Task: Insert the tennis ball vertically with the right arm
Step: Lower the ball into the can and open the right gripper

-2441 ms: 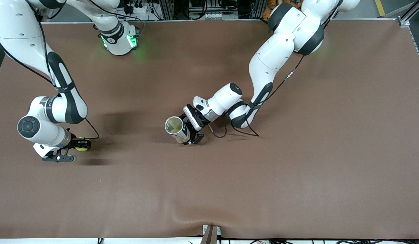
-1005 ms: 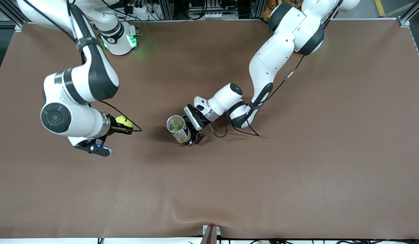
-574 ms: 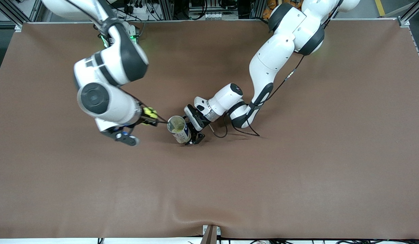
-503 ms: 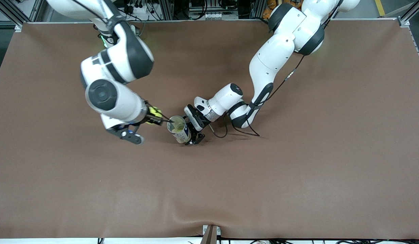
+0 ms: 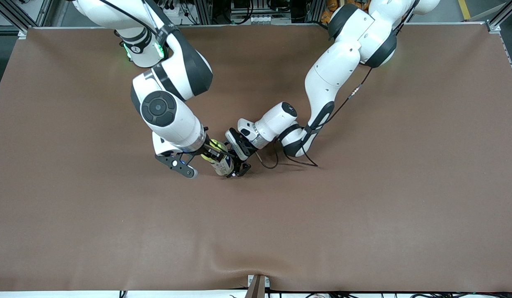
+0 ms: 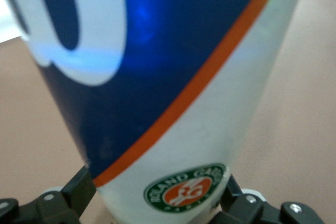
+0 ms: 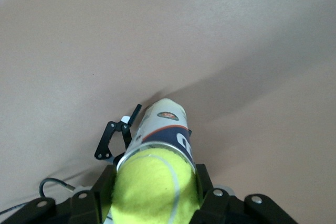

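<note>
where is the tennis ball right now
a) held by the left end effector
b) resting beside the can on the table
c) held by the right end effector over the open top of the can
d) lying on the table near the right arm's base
c: the right end effector grips the tennis ball directly over the can, which the left end effector holds tilted.

The right arm reaches from its base down toward the middle of the table, wrist bent downward. Its right gripper [image 5: 210, 151] hangs directly over the can [image 5: 223, 164], fingers [image 7: 206, 184] clamped on the tennis ball [image 5: 209, 150]. The left arm comes in low, forearm nearly level. Its left gripper [image 5: 236, 159] sits beside the can, its fingers [image 6: 79, 192] around the can's side near the base.
</note>
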